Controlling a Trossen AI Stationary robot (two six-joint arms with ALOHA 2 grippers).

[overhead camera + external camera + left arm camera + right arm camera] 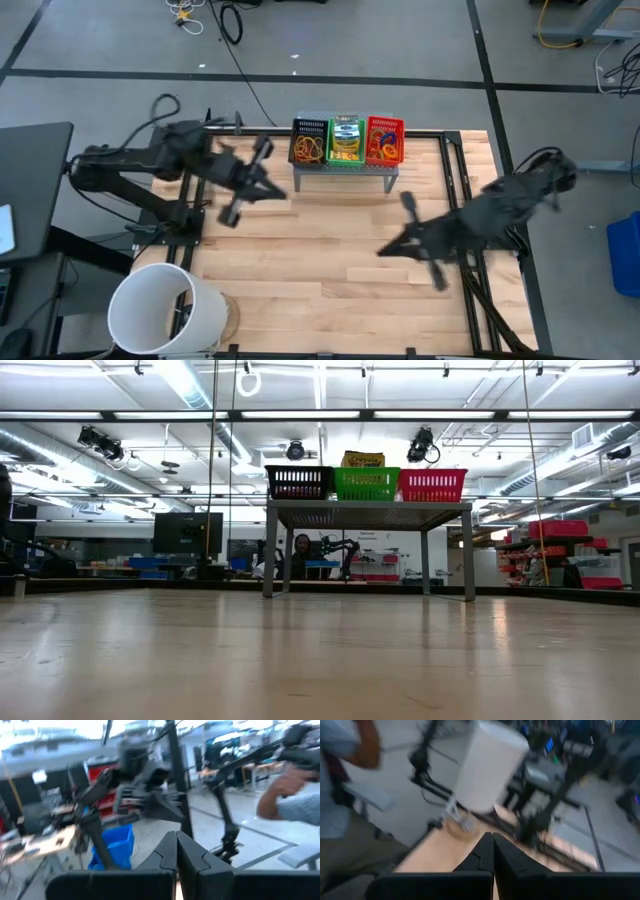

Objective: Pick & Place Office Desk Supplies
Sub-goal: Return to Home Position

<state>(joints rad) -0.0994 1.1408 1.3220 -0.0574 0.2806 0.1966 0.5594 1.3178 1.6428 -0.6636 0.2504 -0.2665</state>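
Above tabletop, both arms hang, carrying nothing. Left pincer clenched, empty, nearer the stand. Right pincer clenched, empty, over mid-tabletop. White bucket at near-left corner, well apart. Grey stand at far edge, beyond both pincers, bears row running left-right: black tray, green tray, red tray. Crayon box pokes above green. Judgement: placing looks done; nothing blocks withdrawal.
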